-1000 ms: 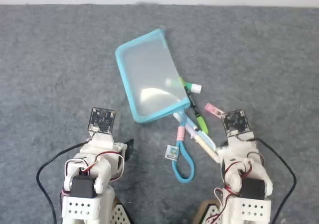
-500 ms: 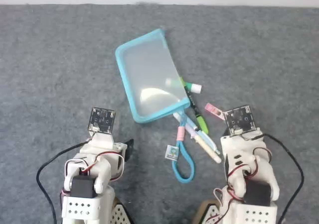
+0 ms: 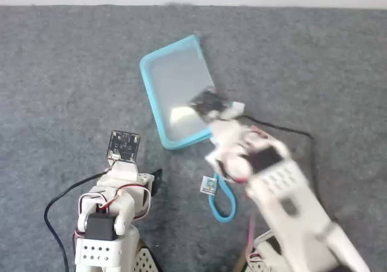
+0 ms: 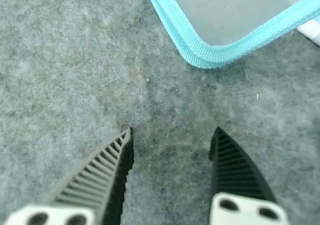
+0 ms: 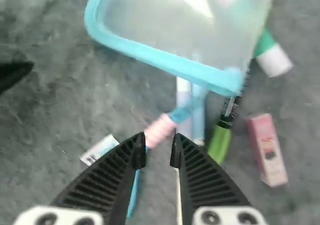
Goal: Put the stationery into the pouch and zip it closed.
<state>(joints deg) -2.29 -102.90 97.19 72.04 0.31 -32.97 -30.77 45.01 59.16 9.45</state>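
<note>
The translucent pouch (image 3: 175, 90) with a turquoise rim lies flat mid-table. My right arm (image 3: 254, 157) stretches over the pens by the pouch's near right corner. In its wrist view, my right gripper (image 5: 157, 140) hovers narrowly open, holding nothing, just above the pink bead (image 5: 160, 127) on the blue strap. Around it lie two pale pens (image 5: 190, 110), a green pen (image 5: 220, 137), a white-capped marker (image 5: 272, 60) and a pink eraser (image 5: 267, 147). My left gripper (image 4: 172, 134) is open low over the carpet, short of the pouch's near corner (image 4: 210, 55).
Grey carpet covers the whole table. The blue strap loop (image 3: 222, 202) and its white tag (image 3: 208, 185) lie between the two arm bases. My left arm (image 3: 115, 205) stands at the near left edge.
My right arm has swung forward from its base position to over the pens and strap by the pouch, covering them in the high view. The left arm and pouch have stayed put.
</note>
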